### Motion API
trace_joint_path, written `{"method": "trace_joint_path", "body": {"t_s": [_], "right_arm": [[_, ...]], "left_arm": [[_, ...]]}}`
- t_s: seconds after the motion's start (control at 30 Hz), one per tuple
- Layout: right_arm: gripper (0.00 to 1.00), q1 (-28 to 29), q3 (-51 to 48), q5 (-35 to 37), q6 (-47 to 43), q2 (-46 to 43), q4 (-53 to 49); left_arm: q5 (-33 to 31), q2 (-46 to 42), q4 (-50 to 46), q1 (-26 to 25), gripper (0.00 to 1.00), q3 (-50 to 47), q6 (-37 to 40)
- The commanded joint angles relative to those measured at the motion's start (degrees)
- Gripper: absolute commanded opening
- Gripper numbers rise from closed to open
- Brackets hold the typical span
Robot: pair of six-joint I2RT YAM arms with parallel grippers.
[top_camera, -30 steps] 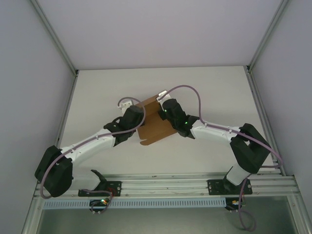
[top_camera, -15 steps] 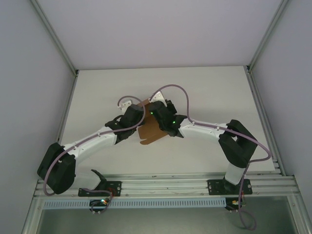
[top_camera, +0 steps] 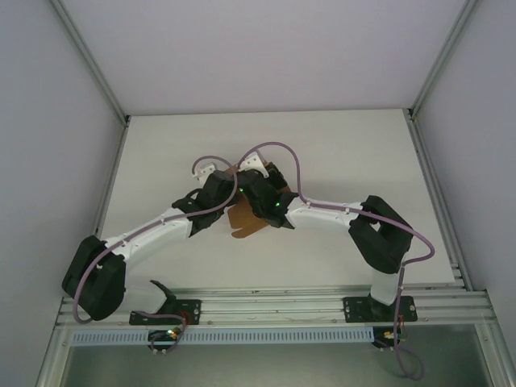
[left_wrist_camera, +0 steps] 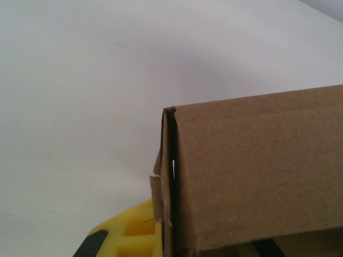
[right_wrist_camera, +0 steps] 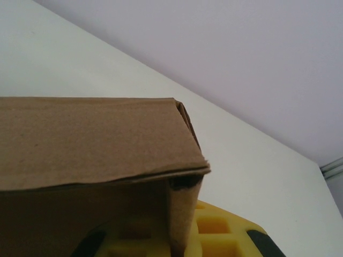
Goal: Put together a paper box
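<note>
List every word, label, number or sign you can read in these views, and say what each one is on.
None: there is no readable text in any view.
The paper box is plain brown cardboard, unprinted on the faces shown.
The white table is unmarked.
Any marking on the left arm or right arm is too small to read from above.

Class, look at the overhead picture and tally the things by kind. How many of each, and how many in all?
Paper box: 1
Robot arms: 2 (left arm, right arm)
Table: 1
Total: 4
</note>
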Motion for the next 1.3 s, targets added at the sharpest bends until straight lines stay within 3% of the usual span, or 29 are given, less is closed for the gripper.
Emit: {"method": "trace_joint_path", "body": {"t_s": [0.0,0.13,0.3,0.33,0.43,0.53,0.63,0.8,0.9,1.07,1.27], "right_arm": [[0.11,-1.2,-1.7,2.8,3.0,-1.7,-4.9],[0.40,-1.8,-7.6,-15.8,5.5,-8.8,-1.3],[0.93,-2.4,-17.0,-36.9,6.3,-21.3,5.5],[1.00,-2.9,-19.0,-42.0,7.2,-24.1,6.1],[1.00,-5.7,-24.2,-52.1,13.3,-32.1,7.4],[1.00,-10.1,-29.5,-53.5,20.8,-39.1,6.6],[1.00,-15.8,-33.4,-52.4,26.1,-45.1,1.1],[1.00,-24.3,-37.4,-50.7,29.6,-54.0,-11.6],[1.00,-27.5,-39.0,-49.5,30.1,-58.0,-16.9],[1.00,-29.9,-40.8,-49.4,28.7,-62.3,-21.2],[1.00,-31.5,-41.1,-48.9,28.1,-63.5,-23.6]], "left_arm": [[-3.7,0.0,-5.4,0.3,0.00,0.9,-1.0],[-2.6,-0.8,-5.6,0.8,0.00,1.5,2.5],[1.2,-2.0,-7.4,3.1,0.00,2.8,10.1],[3.0,-2.2,-8.3,3.9,0.00,3.5,12.3],[10.2,-1.6,-11.9,6.6,0.00,6.7,21.0],[23.0,0.4,-17.6,8.1,0.00,11.2,36.8],[33.4,4.7,-30.9,7.4,0.00,18.4,52.2],[23.0,12.3,-43.8,-0.5,0.00,26.0,71.8],[20.2,17.6,-47.5,-1.2,0.00,32.1,78.2],[15.2,28.6,-55.2,-1.4,0.00,44.5,83.4],[3.8,42.2,-59.2,-2.9,0.00,52.3,85.4]]}}
